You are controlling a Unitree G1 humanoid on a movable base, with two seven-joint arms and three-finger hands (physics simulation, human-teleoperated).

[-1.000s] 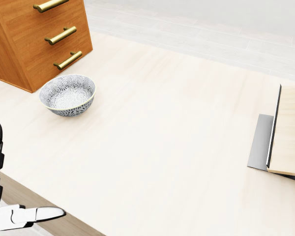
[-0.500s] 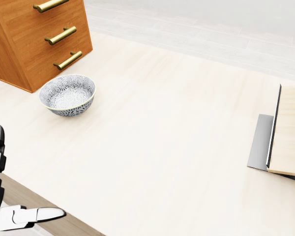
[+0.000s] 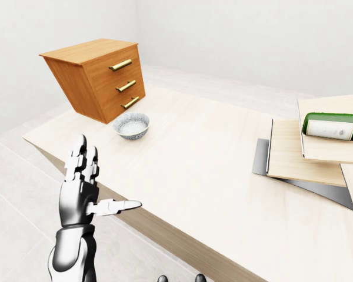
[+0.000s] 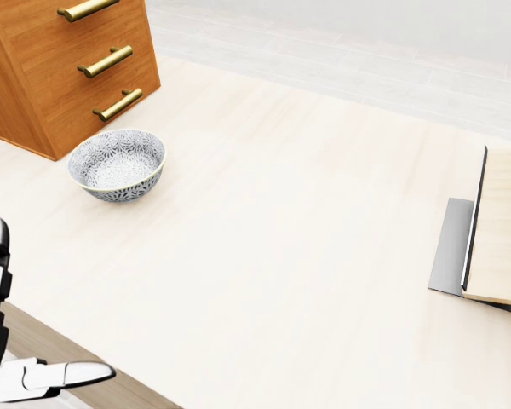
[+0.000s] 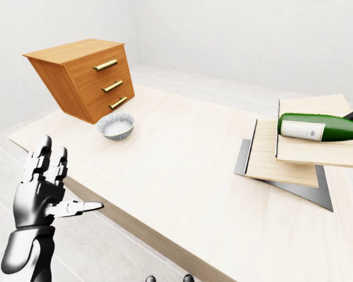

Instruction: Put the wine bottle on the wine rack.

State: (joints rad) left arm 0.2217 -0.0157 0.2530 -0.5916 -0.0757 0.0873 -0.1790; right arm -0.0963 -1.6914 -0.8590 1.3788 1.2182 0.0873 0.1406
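Note:
A green wine bottle (image 5: 320,128) with a white label lies on its side on the top tier of the wine rack (image 5: 279,160), a stepped stack of pale wooden boards on a grey metal base, at the right of the right-eye view. My left hand (image 3: 107,178) is raised and open, fingers spread, at the lower left beyond the table's near edge, far from the bottle. Only two dark fingertips (image 3: 199,277) of my right hand show at the bottom edge. The head view shows just the rack's left end (image 4: 494,230), not the bottle.
A wooden chest of drawers (image 3: 100,76) with brass handles stands tilted at the table's upper left. A patterned bowl (image 3: 131,124) sits beside it. The pale wooden table (image 3: 212,176) spans the view, with its near edge (image 3: 165,232) running diagonally.
My left hand has sunk very slightly in the head view. Nothing else has moved.

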